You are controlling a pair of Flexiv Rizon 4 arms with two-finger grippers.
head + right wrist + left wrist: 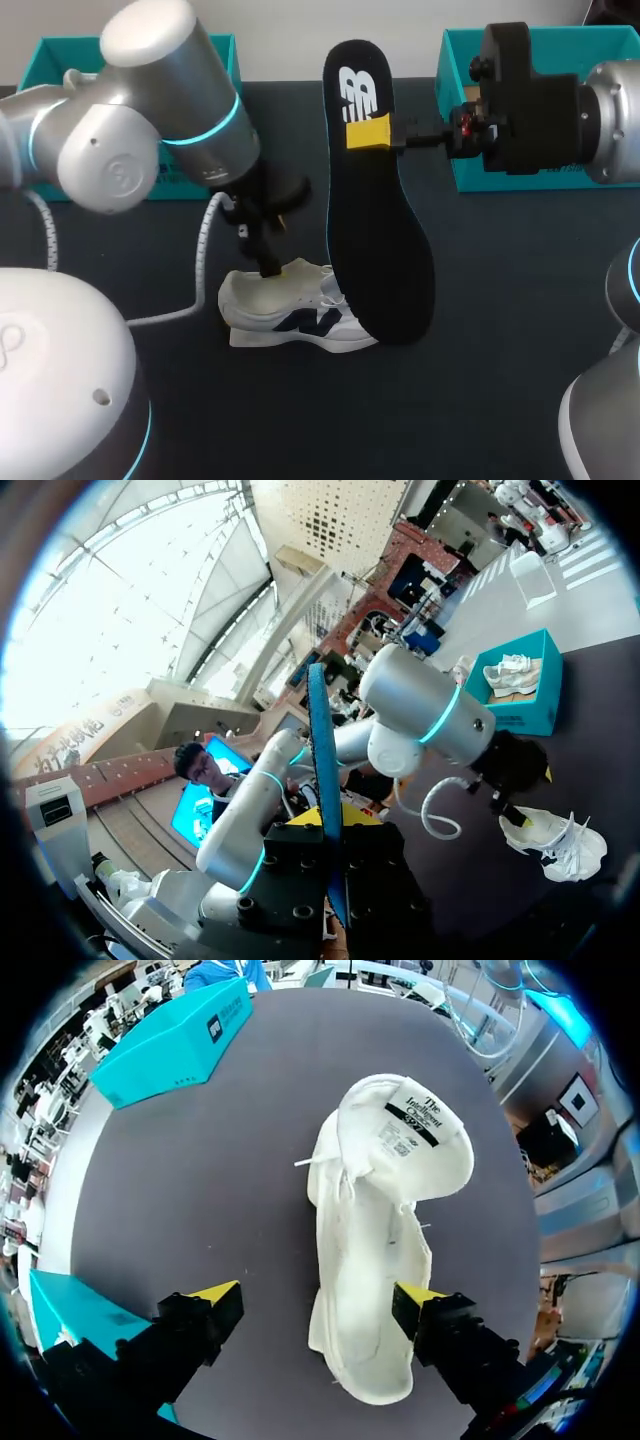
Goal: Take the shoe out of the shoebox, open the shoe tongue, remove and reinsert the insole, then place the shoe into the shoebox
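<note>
A white shoe (290,318) with a navy logo stands on its sole on the dark table. In the left wrist view the shoe (365,1260) has its tongue (410,1135) folded out, label showing. My left gripper (268,262) hangs open just over it; its fingers (215,1298) straddle one end of the shoe, and the left gripper (318,1300) holds nothing. My right gripper (372,134) is shut on the upper part of the black insole (378,230), which hangs upright above the shoe. Edge-on, the insole (322,750) sits between the right gripper's (330,825) fingers.
A teal shoebox (60,62) stands at the back left, behind my left arm. A second teal box (470,110) stands at the back right, under my right arm. One teal box (520,695) holds another white shoe.
</note>
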